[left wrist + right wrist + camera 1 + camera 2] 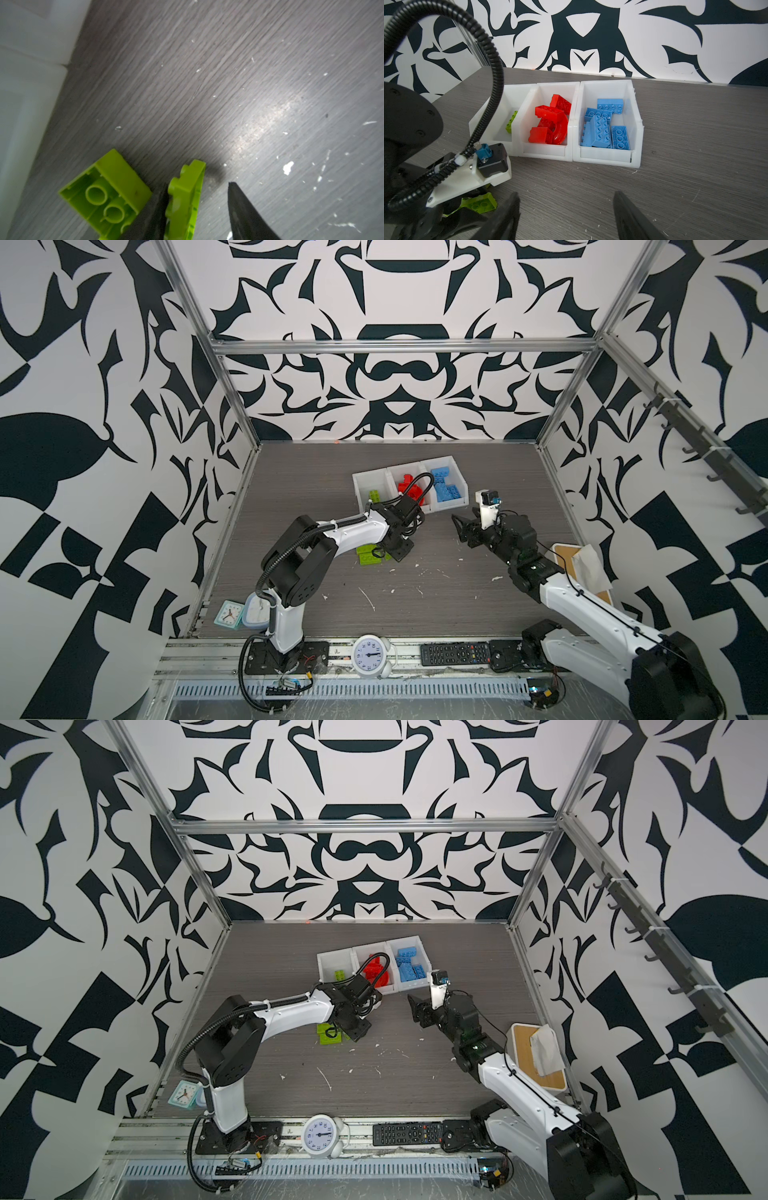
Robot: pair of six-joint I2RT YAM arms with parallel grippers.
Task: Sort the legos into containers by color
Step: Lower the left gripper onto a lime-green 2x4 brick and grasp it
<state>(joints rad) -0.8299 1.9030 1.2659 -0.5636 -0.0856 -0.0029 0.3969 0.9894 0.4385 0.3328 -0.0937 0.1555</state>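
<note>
The containers, three joined white bins [365,483] [604,155], stand at the back of the table. One holds a lime green brick [510,121], the middle one red legos [550,124], the other blue legos [604,124]. More green legos [368,554] [328,1036] lie on the table under my left gripper [397,553] [197,184]. Its jaws stand apart around a thin green plate [185,197] on edge, which touches one finger and leaves a gap to the other. An upside-down green brick [104,193] lies beside it. My right gripper [461,526] [565,193] hangs open and empty before the bins.
A white box with a wooden lid and a tissue [582,568] stands at the right edge. A small square clock [227,614] and a round lidded tub [255,612] sit front left. A round clock [370,655] and a remote [455,653] lie on the front rail.
</note>
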